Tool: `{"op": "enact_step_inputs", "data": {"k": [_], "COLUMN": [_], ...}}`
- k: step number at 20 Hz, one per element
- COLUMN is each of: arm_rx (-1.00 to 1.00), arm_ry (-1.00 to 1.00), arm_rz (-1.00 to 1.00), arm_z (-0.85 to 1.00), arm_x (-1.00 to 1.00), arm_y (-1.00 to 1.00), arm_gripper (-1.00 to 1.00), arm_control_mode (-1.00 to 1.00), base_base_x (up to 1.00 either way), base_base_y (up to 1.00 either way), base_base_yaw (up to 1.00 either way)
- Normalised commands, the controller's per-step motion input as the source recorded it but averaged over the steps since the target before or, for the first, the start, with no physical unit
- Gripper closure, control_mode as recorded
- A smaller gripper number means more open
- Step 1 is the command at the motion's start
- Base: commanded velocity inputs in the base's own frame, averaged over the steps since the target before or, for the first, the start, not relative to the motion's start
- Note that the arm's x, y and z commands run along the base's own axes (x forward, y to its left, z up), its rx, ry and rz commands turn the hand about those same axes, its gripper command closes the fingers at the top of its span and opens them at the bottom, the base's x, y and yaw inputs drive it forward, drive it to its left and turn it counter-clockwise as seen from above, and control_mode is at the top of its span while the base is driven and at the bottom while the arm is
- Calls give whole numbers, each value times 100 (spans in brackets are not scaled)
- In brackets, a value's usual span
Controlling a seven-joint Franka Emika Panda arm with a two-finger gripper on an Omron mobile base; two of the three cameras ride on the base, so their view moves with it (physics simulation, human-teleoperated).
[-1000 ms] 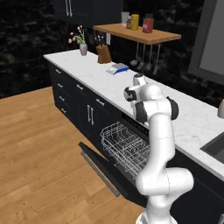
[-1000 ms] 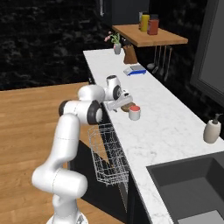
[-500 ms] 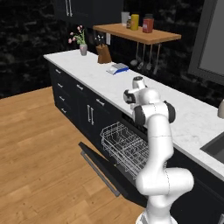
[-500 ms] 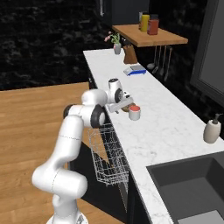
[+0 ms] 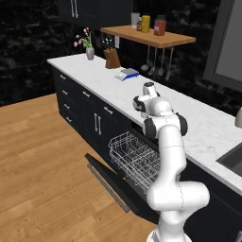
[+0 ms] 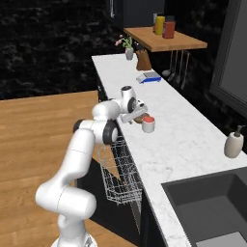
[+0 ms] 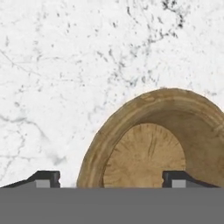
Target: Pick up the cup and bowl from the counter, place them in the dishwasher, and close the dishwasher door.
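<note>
The tan wooden bowl (image 7: 148, 148) sits on the white marble counter (image 7: 65, 65), and my gripper (image 7: 111, 178) is down over it. The gripper is open, with one fingertip (image 7: 43, 178) outside the bowl's near rim and the other over its inside. From the right base view, the gripper (image 6: 137, 116) hangs low at the bowl (image 6: 139, 120), with the white cup with its red top (image 6: 148, 125) just beside it. The dishwasher door (image 5: 113, 178) lies folded down, and the white wire rack (image 5: 134, 158) is pulled out over it.
A beige soap-pump bottle (image 6: 234, 144) stands by the sink (image 6: 212, 202) at the near right. A blue-and-white item (image 6: 148, 77), a knife block (image 6: 143, 61) and a flower vase (image 6: 129, 52) sit farther along the counter, under the wooden shelf (image 6: 164, 39).
My hand has reached further along the counter and dropped down onto the bowl. The cup, the bowl and the dishwasher door have not moved.
</note>
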Motion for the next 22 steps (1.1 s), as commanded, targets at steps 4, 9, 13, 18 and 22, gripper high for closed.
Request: {"op": "enact_step_inputs", "data": {"k": [4, 9, 13, 18, 22], "arm_rx": [0, 0, 0, 0, 0], "arm_ry": [0, -1, -9, -13, -13], "arm_rz": [2, 0, 0, 0, 0], "arm_z": [-25, -28, 0, 0, 0], "arm_x": [0, -28, -91, -100, -100], "arm_y": [0, 2, 54, 95, 94], "arm_gripper": [100, 100, 100, 100, 100], "arm_control_mode": [-100, -100, -100, -100, -100], "base_base_x": [0, 0, 0, 0, 0], "base_base_y": [0, 0, 0, 0, 0], "base_base_yaw": [0, 0, 0, 0, 0]}}
